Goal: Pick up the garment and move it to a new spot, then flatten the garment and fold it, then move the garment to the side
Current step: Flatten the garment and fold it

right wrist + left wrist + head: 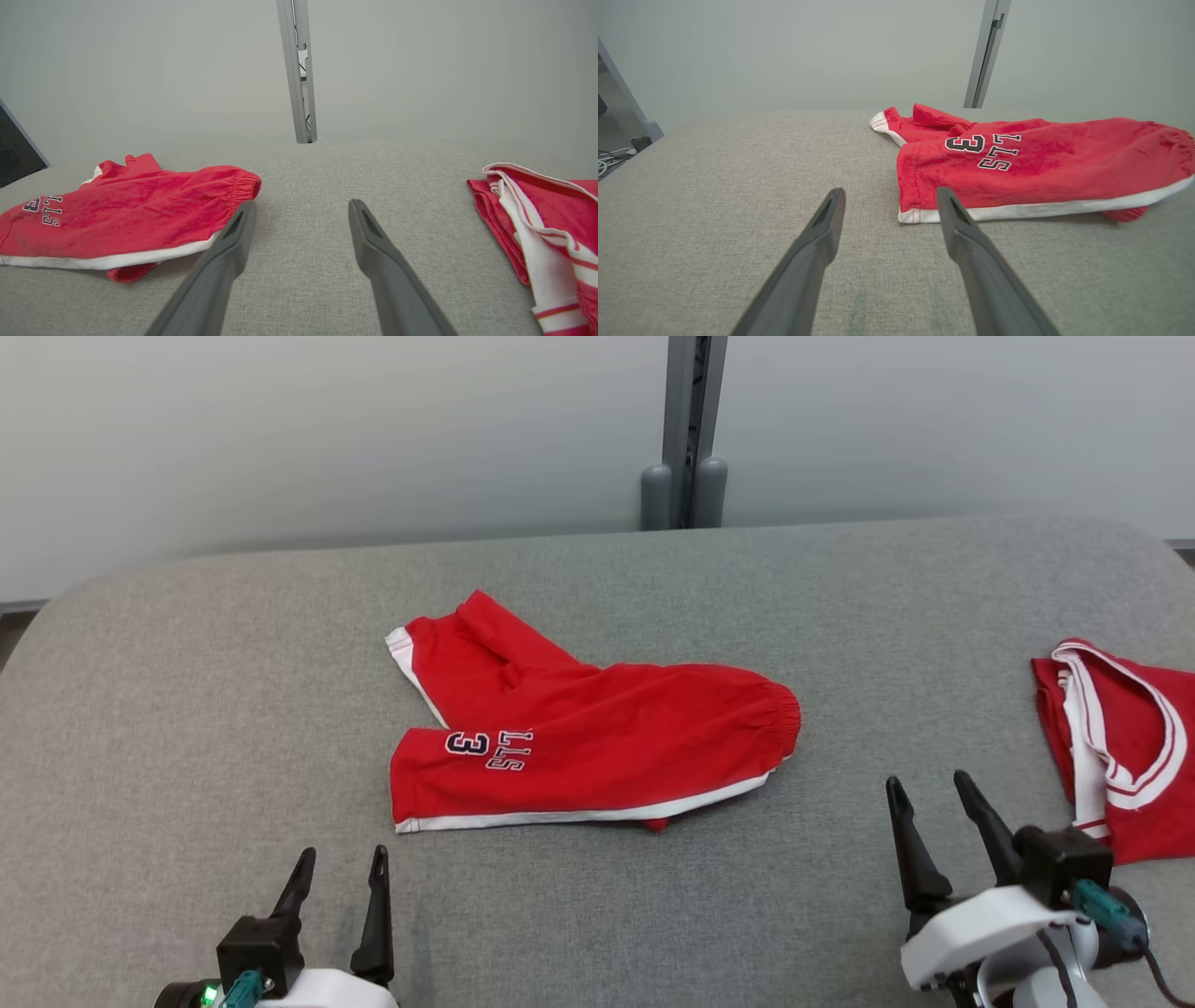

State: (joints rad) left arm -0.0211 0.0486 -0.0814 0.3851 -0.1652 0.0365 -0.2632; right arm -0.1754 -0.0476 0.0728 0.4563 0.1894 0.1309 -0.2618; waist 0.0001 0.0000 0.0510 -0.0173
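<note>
Jaws wide near soft red shorts (597, 737)

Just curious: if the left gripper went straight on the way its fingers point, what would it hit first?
Probably the red shorts: one finger of the open left gripper lines up with the near leg's white hem corner. Depth is unclear, so it might touch the grey surface first.

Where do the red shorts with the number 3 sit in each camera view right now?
Head view: red shorts at centre.
Left wrist view: red shorts right of centre.
Right wrist view: red shorts at the left side.
Shared landmark: grey upright post at the back.
</note>
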